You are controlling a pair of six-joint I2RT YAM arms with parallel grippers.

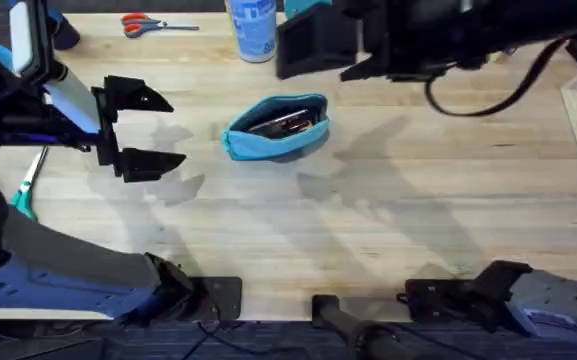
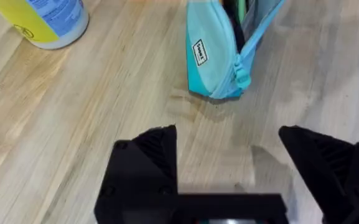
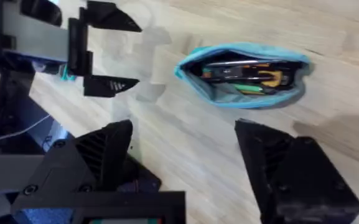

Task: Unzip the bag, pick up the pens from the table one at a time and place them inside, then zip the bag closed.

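The turquoise pencil pouch (image 1: 276,127) lies unzipped on the desk (image 1: 368,220), pens (image 3: 241,73) and something orange inside, seen clearest from the right wrist. The left tool (image 1: 140,128), wide and empty, sits beside the pouch; the right tool (image 3: 185,155), also wide, hangs above it.

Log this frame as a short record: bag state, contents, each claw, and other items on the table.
bag: light-blue pouch lying mid-table, zipper open
contents: pens and other dark, orange and green items inside
left claw: open, holding nothing, apart from the bag and to the left of it
right claw: open, holding nothing, above the bag
table: no loose pen seen
other items: blue-and-white bottle behind the bag; orange scissors at the far edge
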